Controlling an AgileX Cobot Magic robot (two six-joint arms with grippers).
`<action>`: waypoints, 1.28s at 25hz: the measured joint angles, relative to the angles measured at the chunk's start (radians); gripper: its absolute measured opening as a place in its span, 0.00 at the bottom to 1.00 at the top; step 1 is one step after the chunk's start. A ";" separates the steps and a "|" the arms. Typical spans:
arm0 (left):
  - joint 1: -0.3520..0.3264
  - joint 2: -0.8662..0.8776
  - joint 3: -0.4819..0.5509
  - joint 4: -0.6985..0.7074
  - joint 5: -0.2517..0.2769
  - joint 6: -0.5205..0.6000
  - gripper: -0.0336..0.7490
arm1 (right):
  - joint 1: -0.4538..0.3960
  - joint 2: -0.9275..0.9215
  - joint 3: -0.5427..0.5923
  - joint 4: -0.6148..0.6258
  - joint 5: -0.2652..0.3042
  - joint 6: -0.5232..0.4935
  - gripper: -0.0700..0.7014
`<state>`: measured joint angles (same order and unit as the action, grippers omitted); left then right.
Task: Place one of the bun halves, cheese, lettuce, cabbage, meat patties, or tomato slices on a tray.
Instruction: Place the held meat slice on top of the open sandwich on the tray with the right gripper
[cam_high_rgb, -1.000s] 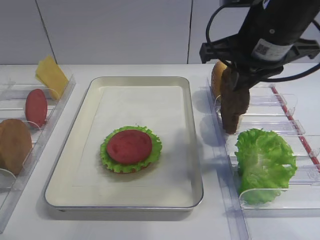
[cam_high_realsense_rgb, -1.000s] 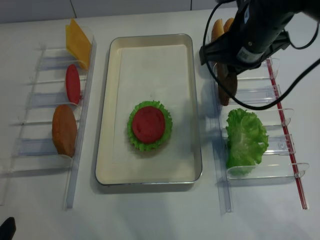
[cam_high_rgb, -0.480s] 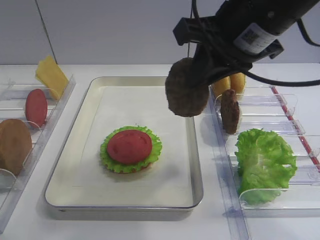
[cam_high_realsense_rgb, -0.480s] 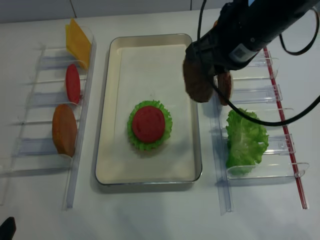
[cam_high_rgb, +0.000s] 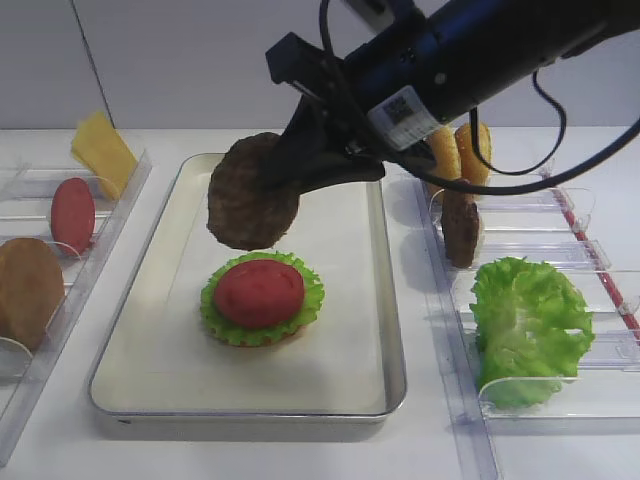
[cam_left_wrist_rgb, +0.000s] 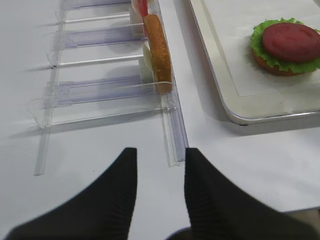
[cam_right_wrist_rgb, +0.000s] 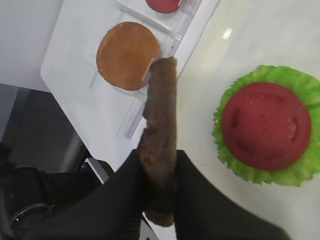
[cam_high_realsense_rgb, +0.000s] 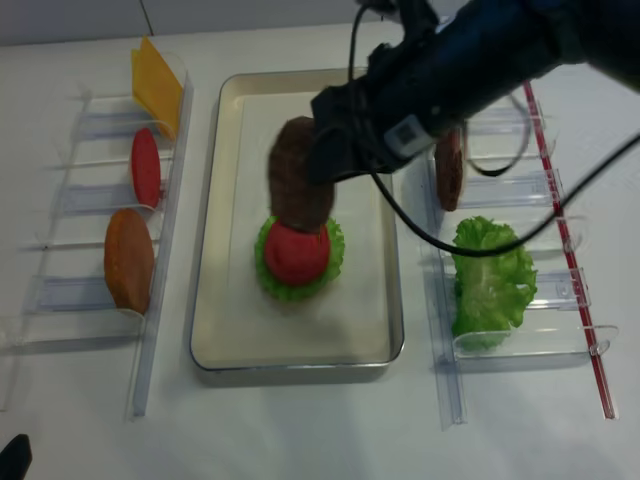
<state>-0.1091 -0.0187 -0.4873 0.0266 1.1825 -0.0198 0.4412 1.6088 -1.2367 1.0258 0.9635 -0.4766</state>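
My right gripper (cam_high_rgb: 292, 172) is shut on the edge of a dark brown meat patty (cam_high_rgb: 251, 205), which hangs on edge above the tray (cam_high_rgb: 345, 330). The patty (cam_high_realsense_rgb: 299, 186) hovers just over a tomato slice (cam_high_rgb: 258, 293) that lies on a lettuce leaf (cam_high_rgb: 311, 296) on a bun half on the tray's paper liner. In the right wrist view the patty (cam_right_wrist_rgb: 161, 115) is pinched between the black fingers of the gripper (cam_right_wrist_rgb: 159, 172). My left gripper (cam_left_wrist_rgb: 160, 172) stands open and empty, low over the table by the end of the left rack (cam_left_wrist_rgb: 172, 135).
The right rack holds a second patty (cam_high_rgb: 460, 225), bun halves (cam_high_rgb: 458, 150) and a lettuce bunch (cam_high_rgb: 527, 325). In the left rack stand a cheese slice (cam_high_rgb: 100, 150), a tomato slice (cam_high_rgb: 72, 215) and a bun half (cam_high_rgb: 28, 290).
The right gripper has lifted a patty out of the right rack and carried it left across the tray, to a spot over the tomato and lettuce.
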 joint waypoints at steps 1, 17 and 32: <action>0.000 0.000 0.000 0.000 0.000 0.000 0.35 | 0.000 0.020 0.000 0.030 0.002 -0.021 0.26; 0.000 0.000 0.000 0.000 0.000 0.000 0.35 | 0.000 0.255 0.000 0.217 0.000 -0.183 0.26; 0.000 0.000 0.000 0.000 0.000 0.000 0.35 | -0.007 0.288 0.000 0.189 -0.018 -0.201 0.26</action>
<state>-0.1091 -0.0187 -0.4873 0.0266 1.1825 -0.0198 0.4347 1.8964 -1.2367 1.2148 0.9458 -0.6774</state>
